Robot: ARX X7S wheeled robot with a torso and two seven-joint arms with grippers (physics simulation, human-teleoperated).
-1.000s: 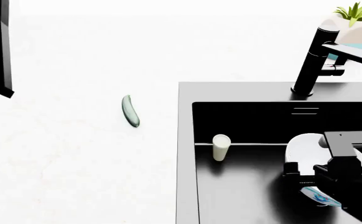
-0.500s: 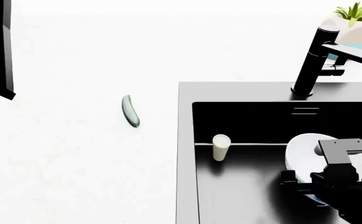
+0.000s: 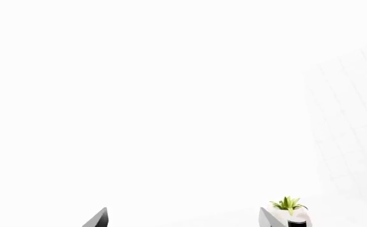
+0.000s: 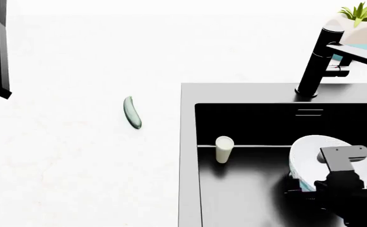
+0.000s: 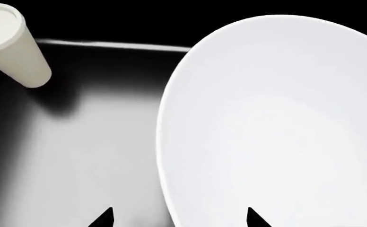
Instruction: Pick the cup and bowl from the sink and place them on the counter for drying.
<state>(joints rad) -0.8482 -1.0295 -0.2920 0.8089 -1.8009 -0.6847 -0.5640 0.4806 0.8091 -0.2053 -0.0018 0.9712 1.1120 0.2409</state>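
- Broad white counter (image 4: 70, 156) across the left and top of the head view, with a black sink (image 4: 187, 156) sunk into the lower right.
- Nothing moved out yet: both cup (image 4: 224, 149) and bowl (image 4: 313, 151) sitting inside the basin, so both placements left to do.
- Cup standing upright at centre frame, long axis vertical, mouth up, well apart from the bowl.
- Bowl at lower right, opening up and seemingly tilted, partly hidden behind the right gripper (image 5: 178, 218).
- Right gripper's fingers spread, straddling the bowl's near rim, not yet clamped.
- Left gripper (image 3: 182, 218) also spread, holding nothing, aimed toward the distant potted plant (image 3: 288, 208).
- Stray cucumber (image 4: 132, 112) lying on the counter, left of centre.
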